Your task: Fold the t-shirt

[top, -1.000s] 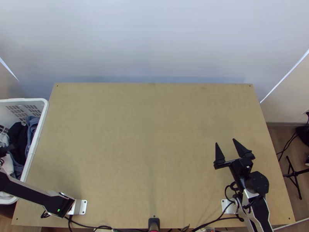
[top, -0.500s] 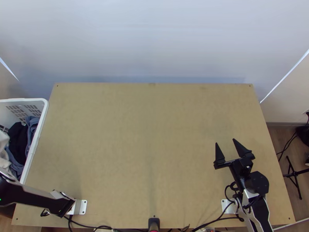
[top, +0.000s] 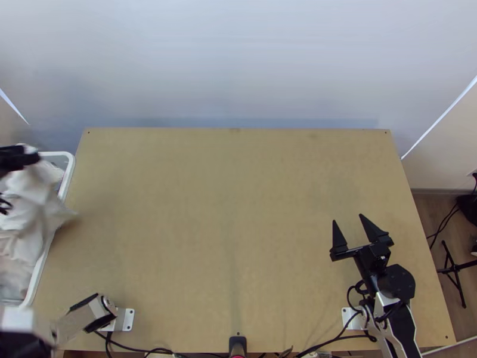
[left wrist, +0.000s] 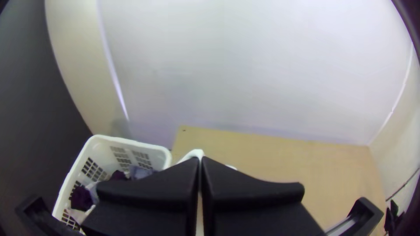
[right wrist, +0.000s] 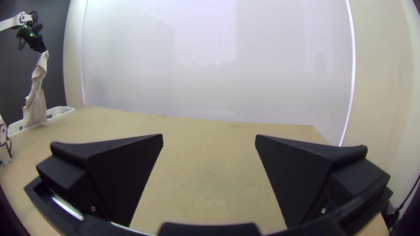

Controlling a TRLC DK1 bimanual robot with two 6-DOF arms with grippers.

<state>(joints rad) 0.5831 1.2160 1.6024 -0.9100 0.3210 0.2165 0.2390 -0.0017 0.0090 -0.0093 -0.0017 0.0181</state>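
The t-shirt (top: 30, 209) hangs at nine o'clock in the top view, taking the wall side as twelve: a loose, creased length of soft off-white cloth, bunched at the top, one point of it spreading past the basket's rim over the table's edge. The left gripper (top: 30, 159) has its fingers closed on the upper end, a scrap of cloth rising at their tips in the left wrist view. Beneath is the laundry basket (left wrist: 122, 140), smooth white plastic with slotted walls and a rounded rim, dark purple and blue-grey clothes (left wrist: 142, 172) crumpled inside. From there the table (top: 226, 197), flat matte pale wood with straight edges, runs broadly towards three o'clock, where the right gripper (top: 348, 219) stands, jaws wide apart and holding nothing, its tapered black fingers pointing to eleven. Black cables (top: 155, 351) trail along the near edge around six o'clock. Beyond the twelve o'clock edge stands a smooth pale wall (top: 238, 59).
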